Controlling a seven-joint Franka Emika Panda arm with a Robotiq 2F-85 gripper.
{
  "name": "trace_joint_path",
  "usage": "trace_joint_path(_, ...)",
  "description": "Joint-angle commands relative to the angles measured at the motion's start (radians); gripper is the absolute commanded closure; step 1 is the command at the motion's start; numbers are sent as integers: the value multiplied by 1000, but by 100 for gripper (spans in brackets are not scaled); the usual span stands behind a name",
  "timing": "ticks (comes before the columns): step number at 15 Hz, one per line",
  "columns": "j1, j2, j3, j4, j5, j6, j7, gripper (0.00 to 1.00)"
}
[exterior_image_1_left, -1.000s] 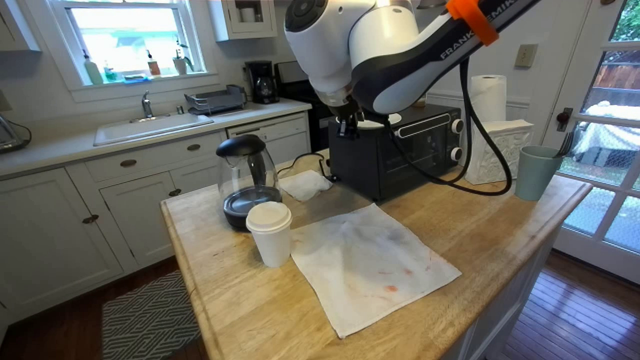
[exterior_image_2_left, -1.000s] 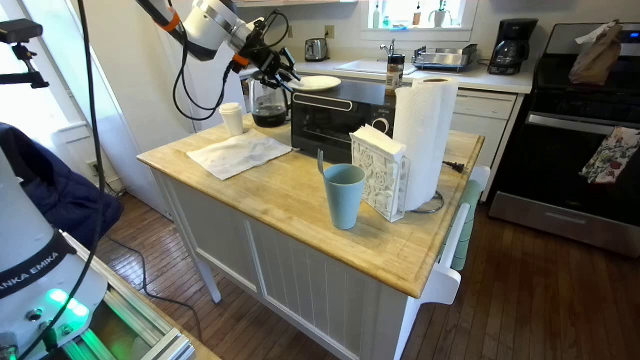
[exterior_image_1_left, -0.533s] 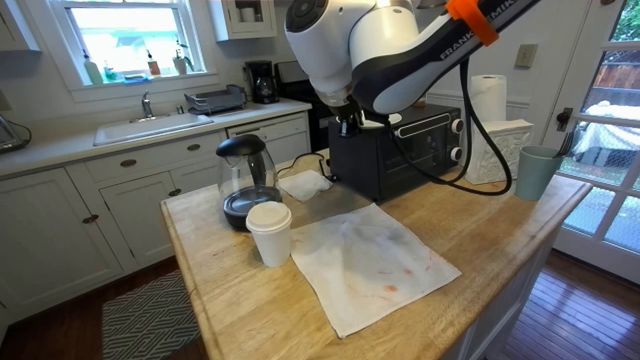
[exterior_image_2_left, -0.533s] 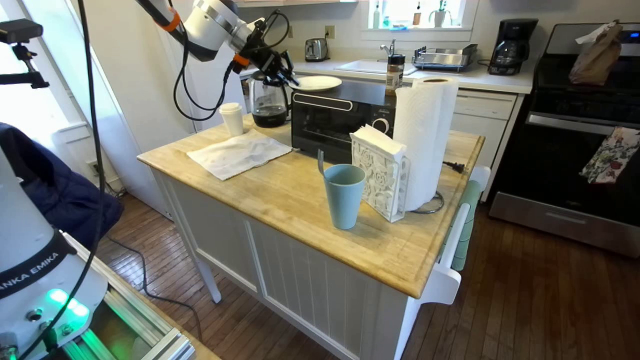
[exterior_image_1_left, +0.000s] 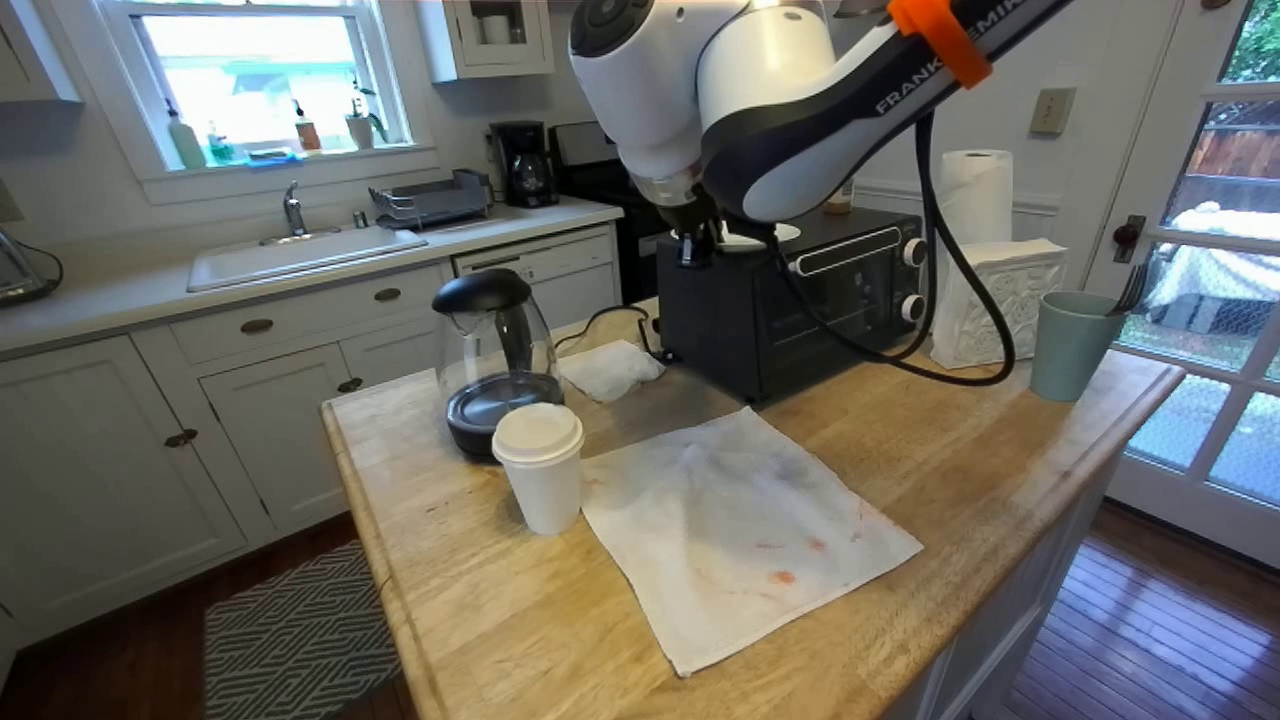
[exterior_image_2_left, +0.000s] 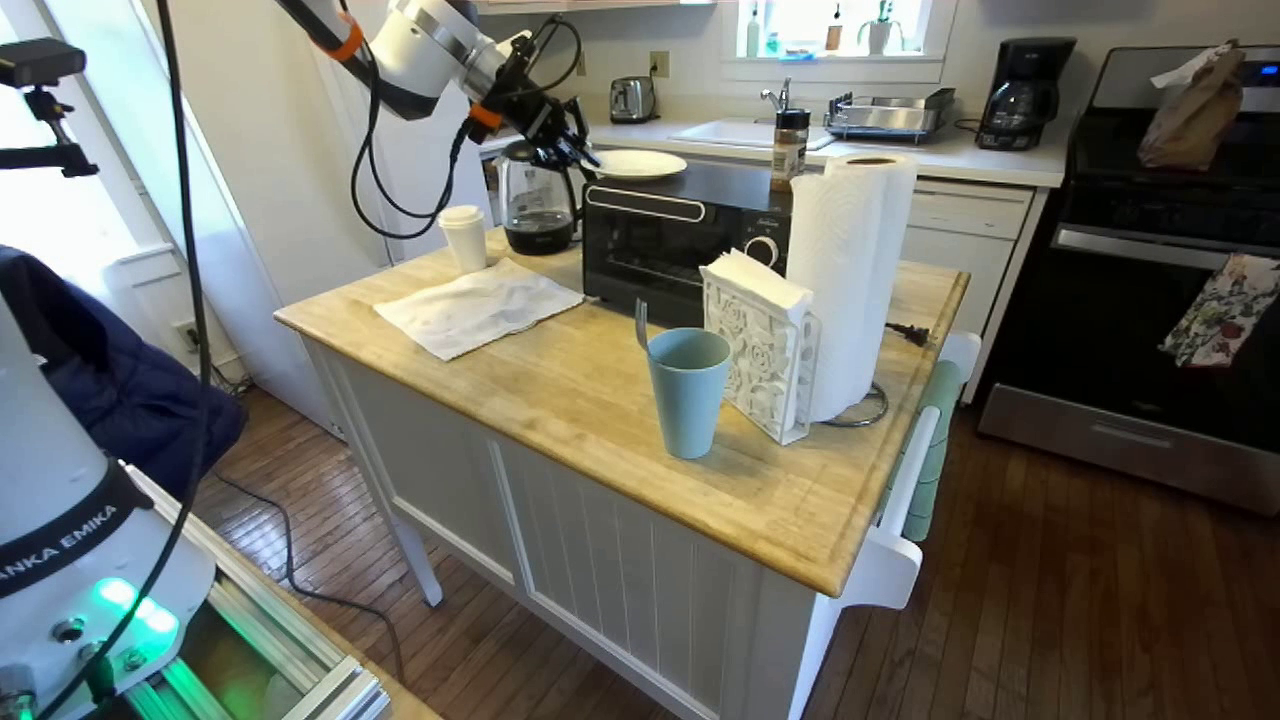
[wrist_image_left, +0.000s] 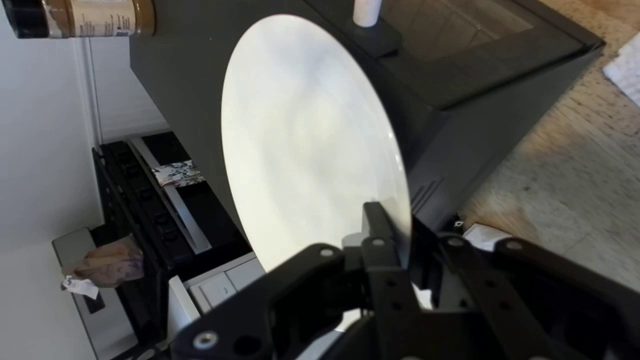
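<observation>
A white round plate is on or just above the top of the black toaster oven; I cannot tell if it touches. The plate also shows in both exterior views. My gripper is shut on the plate's near rim, one finger over the upper face and the other beneath, mostly hidden by the rim. In the exterior views the gripper is at the oven's edge, near the glass kettle. A brown jar with a black lid stands on the oven top.
On the wooden island are a white lidded cup, a stained cloth, a crumpled white cloth, a green cup with a fork, a napkin holder and a paper towel roll. A cable loop hangs from the arm.
The fingers were spread a second ago and have closed on the plate's rim. Since then the gripper and plate have shifted slightly together, rightward in an exterior view.
</observation>
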Motion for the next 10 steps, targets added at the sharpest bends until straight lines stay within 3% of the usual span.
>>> trace_joint_path(1,14,25,-19,33,23,4,-26,94)
trace_joint_path(10,29,11,-27,24,12,-24,-2,98)
